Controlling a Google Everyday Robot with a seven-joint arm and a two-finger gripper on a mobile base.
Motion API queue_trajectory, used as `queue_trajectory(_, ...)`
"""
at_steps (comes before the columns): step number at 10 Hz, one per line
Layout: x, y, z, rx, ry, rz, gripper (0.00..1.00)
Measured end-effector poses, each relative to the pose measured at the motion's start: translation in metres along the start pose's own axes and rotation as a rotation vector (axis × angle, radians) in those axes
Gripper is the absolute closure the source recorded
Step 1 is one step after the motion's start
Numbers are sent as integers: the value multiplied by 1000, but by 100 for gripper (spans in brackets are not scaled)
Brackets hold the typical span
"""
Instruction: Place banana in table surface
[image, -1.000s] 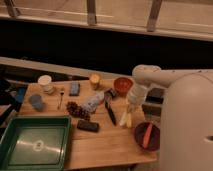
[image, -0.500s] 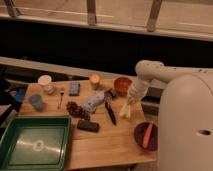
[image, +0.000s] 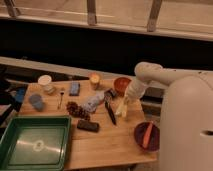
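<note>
The banana (image: 122, 109) is pale yellow, two slim strips hanging almost upright from my gripper (image: 125, 101) at the right middle of the table surface (image: 110, 145). The gripper is opening at the banana's top end, and the lower tip is at or just above the wood; I cannot tell which. My white arm (image: 150, 74) reaches in from the right over the table's far right corner.
A green tray (image: 35, 145) fills the front left. A dark red bowl (image: 140, 131) with an orange stick (image: 148, 134) sits front right. An orange bowl (image: 120, 84), yellow cup (image: 94, 80), black utensil (image: 110, 112), blue-white packet (image: 92, 102) and dark bar (image: 88, 126) lie near the banana.
The gripper with the banana has shifted slightly toward the table's back. The other objects have not moved.
</note>
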Motion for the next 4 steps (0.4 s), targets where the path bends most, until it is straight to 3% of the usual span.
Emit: queue_trajectory(4,0,1,0,0,1,-1,36)
